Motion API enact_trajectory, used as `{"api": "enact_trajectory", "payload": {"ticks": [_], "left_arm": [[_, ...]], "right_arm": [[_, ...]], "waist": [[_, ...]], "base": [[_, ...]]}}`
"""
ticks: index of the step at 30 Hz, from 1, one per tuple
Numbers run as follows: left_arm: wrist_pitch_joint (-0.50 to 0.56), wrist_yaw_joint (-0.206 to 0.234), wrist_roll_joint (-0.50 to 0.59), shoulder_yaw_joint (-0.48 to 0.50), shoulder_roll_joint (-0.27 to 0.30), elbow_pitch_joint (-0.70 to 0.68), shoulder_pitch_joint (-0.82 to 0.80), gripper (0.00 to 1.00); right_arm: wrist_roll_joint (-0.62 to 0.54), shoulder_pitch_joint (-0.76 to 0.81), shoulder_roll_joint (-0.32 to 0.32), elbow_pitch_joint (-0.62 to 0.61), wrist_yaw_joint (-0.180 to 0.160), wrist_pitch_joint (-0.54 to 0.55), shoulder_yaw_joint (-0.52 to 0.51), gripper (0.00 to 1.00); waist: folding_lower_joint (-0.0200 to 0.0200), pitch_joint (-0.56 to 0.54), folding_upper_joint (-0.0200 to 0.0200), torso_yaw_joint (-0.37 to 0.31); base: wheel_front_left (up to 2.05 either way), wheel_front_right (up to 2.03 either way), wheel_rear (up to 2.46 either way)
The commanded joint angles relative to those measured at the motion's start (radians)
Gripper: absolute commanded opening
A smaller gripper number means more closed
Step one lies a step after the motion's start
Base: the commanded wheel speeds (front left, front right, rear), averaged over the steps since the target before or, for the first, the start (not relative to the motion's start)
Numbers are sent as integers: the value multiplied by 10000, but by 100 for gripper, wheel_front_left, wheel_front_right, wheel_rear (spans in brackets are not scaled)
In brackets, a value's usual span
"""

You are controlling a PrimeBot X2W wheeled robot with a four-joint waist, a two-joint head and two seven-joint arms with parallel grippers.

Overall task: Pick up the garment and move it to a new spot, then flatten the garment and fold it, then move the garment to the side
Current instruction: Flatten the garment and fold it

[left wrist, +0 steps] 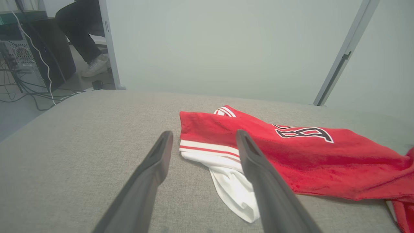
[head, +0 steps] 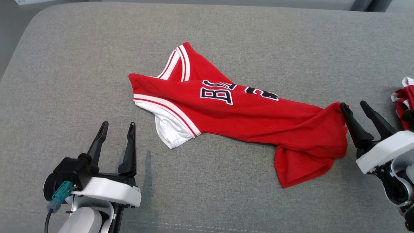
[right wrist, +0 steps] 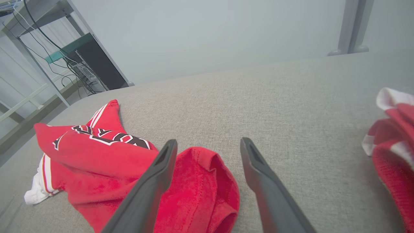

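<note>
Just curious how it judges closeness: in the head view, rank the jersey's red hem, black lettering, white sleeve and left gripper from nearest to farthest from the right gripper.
From the right gripper:
1. Red hem, right beside its fingers.
2. Black lettering, in the middle.
3. White sleeve, farther left.
4. Left gripper, lower left.

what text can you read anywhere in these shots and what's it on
"B": black letter edged in white, on the red jersey, clearest in the head view.
Next letter, perhaps "U": partly folded under, not certain.
Further black letters beside it: creased into the folds, unreadable.
No other readable text.
</note>
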Motion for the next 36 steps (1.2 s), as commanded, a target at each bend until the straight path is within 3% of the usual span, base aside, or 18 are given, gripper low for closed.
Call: {"api": "enact_trajectory", "payload": {"ticks": [1, 5, 7, 10, 11, 12, 13, 14, 25, 36], "left_arm": [[-58, -55, 122, 451, 226, -187, -203, 100], [-55, -16, 114, 479, 311, -226, -54, 100], [-12, 21, 47, 517, 362, -277, 74, 100], [65, 97, 22, 531, 430, -349, 228, 100], [65, 97, 22, 531, 430, -349, 228, 100], [129, 163, 15, 534, 488, -396, 366, 100], [129, 163, 15, 534, 488, -396, 366, 100], [214, 234, 2, 541, 556, -438, 518, 100], [450, 466, -26, 587, 898, -674, 1138, 100], [619, 604, -156, 611, 1019, -901, 1459, 100]], "right_arm": [[31, 359, -391, -322, 12, -381, 108, 100], [-273, 1016, -537, -831, 12, -776, -284, 100], [-1168, 1614, -404, -1165, 12, -846, -1337, 100], [-2865, 2426, 276, -1782, 12, -853, -3076, 100], [-2865, 2426, 276, -1782, 12, -853, -3076, 100], [-4058, 3130, 882, -2318, 12, -855, -3938, 100], [-4058, 3130, 882, -2318, 12, -855, -3938, 100], [-5137, 3791, 1454, -2835, 12, -855, -4548, 100], [-7644, 5911, 3274, -4405, 12, -857, -5318, 100], [-7869, 6615, 3735, -4479, 12, -858, -5214, 100]], "waist": [[0, -200, 0, -173], [0, -445, 0, -438], [0, -650, 0, -626], [0, -889, 0, -803], [0, -889, 0, -803], [0, -1091, 0, -885], [0, -1091, 0, -885], [0, -1295, 0, -936], [0, -1987, 0, -1084], [0, -2056, 0, -1197]], "base": [[0, 0, 0], [0, 0, 0], [0, 0, 0], [0, 0, 0], [0, 0, 0], [0, 0, 0], [0, 0, 0], [0, 0, 0], [0, 0, 0], [0, 0, 0]]}}
